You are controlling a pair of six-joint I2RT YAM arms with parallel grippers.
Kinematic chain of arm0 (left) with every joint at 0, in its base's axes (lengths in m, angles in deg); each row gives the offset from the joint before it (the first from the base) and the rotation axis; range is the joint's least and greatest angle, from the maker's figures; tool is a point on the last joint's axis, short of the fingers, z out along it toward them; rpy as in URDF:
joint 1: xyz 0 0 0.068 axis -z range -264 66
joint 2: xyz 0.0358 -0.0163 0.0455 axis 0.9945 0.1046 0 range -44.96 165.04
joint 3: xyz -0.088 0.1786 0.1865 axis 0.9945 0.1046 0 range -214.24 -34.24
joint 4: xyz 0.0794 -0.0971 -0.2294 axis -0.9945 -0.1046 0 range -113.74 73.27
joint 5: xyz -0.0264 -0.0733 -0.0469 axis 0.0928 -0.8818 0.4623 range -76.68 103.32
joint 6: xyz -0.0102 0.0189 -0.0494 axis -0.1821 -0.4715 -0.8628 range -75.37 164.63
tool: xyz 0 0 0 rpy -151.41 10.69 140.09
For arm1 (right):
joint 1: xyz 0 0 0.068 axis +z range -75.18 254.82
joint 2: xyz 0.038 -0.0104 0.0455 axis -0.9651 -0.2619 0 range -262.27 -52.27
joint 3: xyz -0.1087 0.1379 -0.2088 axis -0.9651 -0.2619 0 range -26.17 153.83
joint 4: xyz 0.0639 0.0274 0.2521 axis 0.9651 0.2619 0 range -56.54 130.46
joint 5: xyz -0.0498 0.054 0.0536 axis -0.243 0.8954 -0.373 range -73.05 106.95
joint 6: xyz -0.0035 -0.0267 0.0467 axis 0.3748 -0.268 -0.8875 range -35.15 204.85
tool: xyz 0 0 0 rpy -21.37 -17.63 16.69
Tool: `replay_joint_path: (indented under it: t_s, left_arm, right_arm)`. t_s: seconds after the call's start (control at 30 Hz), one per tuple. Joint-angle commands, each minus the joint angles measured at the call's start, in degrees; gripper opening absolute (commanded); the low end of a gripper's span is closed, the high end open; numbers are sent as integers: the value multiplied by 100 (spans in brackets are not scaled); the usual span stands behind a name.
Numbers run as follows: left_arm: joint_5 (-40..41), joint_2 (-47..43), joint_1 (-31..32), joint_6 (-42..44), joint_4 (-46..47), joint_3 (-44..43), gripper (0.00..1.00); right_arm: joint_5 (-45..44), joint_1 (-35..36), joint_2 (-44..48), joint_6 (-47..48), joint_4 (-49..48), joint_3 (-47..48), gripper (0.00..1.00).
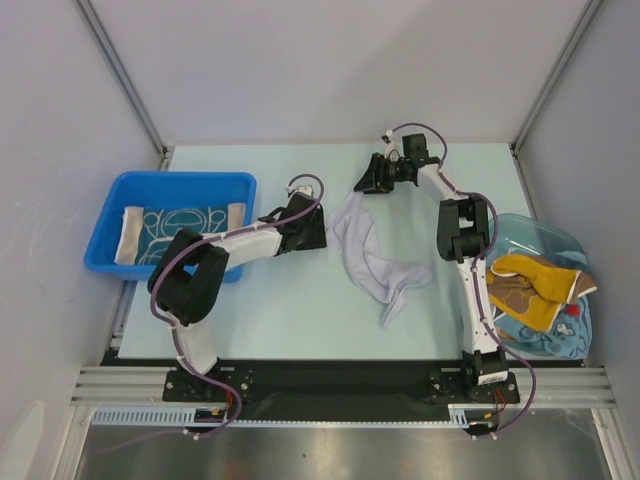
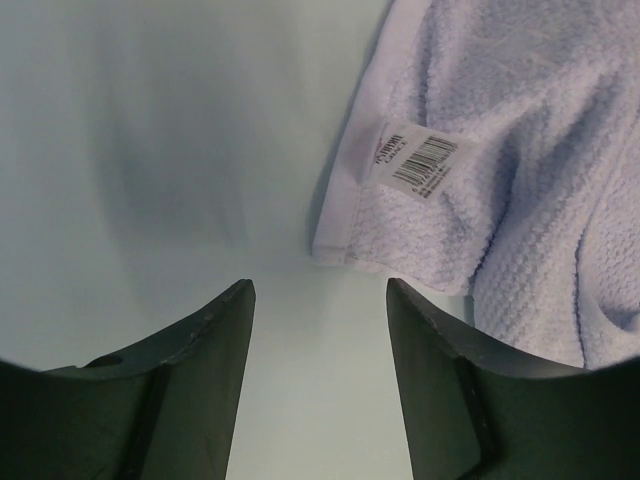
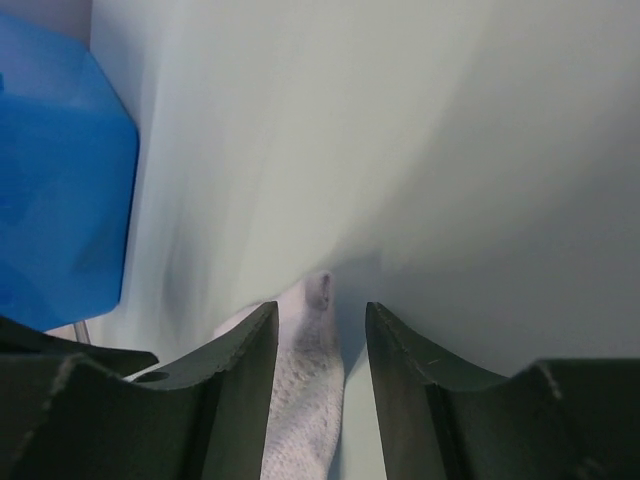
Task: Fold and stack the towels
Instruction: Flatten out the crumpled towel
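A crumpled pale lavender-white terry towel [image 1: 375,262] lies mid-frame on the desk [image 1: 300,320]. Left jaws spread beside it; right jaws spread around its tip.

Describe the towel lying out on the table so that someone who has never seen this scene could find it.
Start at the pale green table. Near its middle lies the lavender-white towel, rumpled. Unlike the teal towel folded in the blue bin and the patterned towels heaped in the basket at right, it is plain and unfolded.
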Motion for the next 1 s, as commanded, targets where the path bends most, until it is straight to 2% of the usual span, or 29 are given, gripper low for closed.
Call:
replay_joint_path:
  t_s: [0.0, 0.17, 0.3, 0.37, 0.5, 0.8, 0.97]
  left_arm:
    - [-314, 102, -242, -308, 437, -31, 61]
    - [-526, 252, -321, -352, 570, -91, 61]
    - [-509, 498, -313, -413, 264, -285, 60]
    - [-464, 612, -313, -414, 227, -295, 60]
    - [-622, 656, -312, -422, 612, -119, 59]
    - [-675, 981, -277, -492, 245, -329, 47]
    - [-719, 1069, -242, -536, 139, -347, 35]
  right_arm:
    - [221, 48, -137, -195, -203, 306, 46]
    - [273, 22, -172, -327, -449, 262, 41]
    - [326, 4, -181, -371, -520, 218, 32]
    - [317, -40, -172, -397, -555, 174, 32]
    - [309, -57, -120, -354, -528, 104, 29]
    - [308, -75, -49, -371, -625, 42, 28]
    - [370, -75, -49, -477, -739, 42, 28]
